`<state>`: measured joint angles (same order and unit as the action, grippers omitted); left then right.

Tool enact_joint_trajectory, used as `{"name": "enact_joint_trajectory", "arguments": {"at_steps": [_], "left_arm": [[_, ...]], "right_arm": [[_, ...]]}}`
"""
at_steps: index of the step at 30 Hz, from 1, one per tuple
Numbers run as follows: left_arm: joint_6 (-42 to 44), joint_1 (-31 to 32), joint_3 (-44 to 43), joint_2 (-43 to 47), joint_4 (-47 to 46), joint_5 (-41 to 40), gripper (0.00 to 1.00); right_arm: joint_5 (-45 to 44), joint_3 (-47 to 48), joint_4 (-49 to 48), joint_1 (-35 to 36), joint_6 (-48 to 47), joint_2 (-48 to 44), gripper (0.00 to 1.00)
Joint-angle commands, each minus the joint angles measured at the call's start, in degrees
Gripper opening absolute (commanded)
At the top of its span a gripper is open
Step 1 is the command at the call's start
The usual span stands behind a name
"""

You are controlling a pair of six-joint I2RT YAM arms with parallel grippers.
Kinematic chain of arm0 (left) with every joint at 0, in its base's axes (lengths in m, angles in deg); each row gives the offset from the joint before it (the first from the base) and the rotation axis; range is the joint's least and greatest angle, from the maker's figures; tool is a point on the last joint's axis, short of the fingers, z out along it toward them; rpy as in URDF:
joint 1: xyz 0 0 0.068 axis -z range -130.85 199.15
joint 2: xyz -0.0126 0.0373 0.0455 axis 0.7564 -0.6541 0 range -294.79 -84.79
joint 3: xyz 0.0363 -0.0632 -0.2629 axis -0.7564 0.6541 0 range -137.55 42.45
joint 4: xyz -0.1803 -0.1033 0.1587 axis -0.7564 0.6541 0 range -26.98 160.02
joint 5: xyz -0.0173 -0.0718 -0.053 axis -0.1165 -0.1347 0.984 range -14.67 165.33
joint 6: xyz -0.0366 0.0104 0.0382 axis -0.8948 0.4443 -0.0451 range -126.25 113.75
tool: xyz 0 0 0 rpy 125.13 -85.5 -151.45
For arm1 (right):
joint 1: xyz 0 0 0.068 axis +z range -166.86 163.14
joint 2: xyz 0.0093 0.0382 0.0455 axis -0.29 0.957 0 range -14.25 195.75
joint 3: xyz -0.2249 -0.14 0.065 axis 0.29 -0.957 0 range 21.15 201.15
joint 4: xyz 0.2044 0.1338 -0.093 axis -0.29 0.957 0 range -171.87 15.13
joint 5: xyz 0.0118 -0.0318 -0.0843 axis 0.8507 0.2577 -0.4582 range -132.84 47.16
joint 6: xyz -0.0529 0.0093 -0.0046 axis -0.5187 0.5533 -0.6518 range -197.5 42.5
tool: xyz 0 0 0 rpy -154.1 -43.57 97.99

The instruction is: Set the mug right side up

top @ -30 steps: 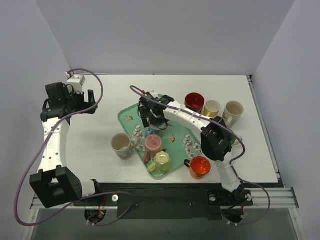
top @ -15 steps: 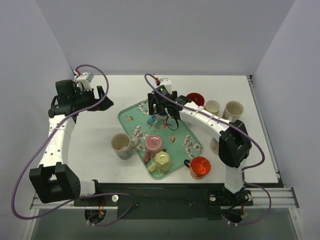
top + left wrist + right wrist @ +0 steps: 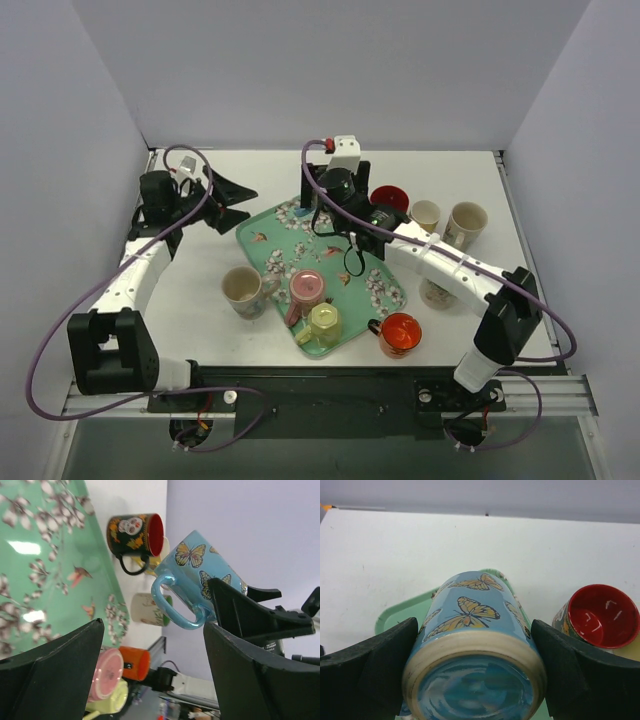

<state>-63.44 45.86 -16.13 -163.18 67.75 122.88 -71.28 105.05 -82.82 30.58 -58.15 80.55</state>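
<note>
The mug (image 3: 470, 605) is light blue with orange butterflies. My right gripper (image 3: 474, 630) is shut on its body near the base, and the base faces the wrist camera. In the top view the mug (image 3: 303, 197) hangs tilted above the far end of the green tray (image 3: 262, 240), mostly hidden by the right gripper (image 3: 315, 198). My left gripper (image 3: 250, 203) stands open just left of it, over the tray's far left corner. In the left wrist view the mug (image 3: 200, 577) shows its handle toward the open left gripper (image 3: 152, 630), without contact.
On the tray stand a pink mug (image 3: 307, 288) and a yellow-green mug (image 3: 324, 323). A cream mug (image 3: 241, 287) sits left of the tray and an orange one (image 3: 400, 333) at its near right. A black-and-red mug (image 3: 388, 200) and two cream mugs (image 3: 424, 215) (image 3: 466, 222) stand at the far right.
The right arm has carried the blue mug up from the middle of the tray to its far end. The left arm has swung right, toward the mug, with its jaws open.
</note>
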Motion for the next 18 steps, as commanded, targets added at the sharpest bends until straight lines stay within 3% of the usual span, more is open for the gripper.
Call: {"name": "enact_joint_trajectory", "arguments": {"at_steps": [1, 3, 9, 18], "left_arm": [[-19.58, 4.68, 1.80, 0.78, -14.38, 1.05, 0.91], [-24.00, 5.66, 2.16, 0.26, -19.66, 0.53, 0.91], [-30.95, 9.88, 3.56, -1.76, -22.75, -0.97, 0.90], [-32.54, 10.32, 5.68, -2.03, -22.75, -1.85, 0.87]], "right_arm": [[-10.56, -0.84, -14.51, 3.53, -4.58, -4.63, 0.00], [-12.50, -1.37, -17.41, 4.93, -6.43, -4.72, 0.00], [-13.74, 0.56, -20.93, 7.40, -8.37, -2.70, 0.00], [-16.29, 3.55, -24.97, 8.54, -10.56, 0.11, 0.00]]}}
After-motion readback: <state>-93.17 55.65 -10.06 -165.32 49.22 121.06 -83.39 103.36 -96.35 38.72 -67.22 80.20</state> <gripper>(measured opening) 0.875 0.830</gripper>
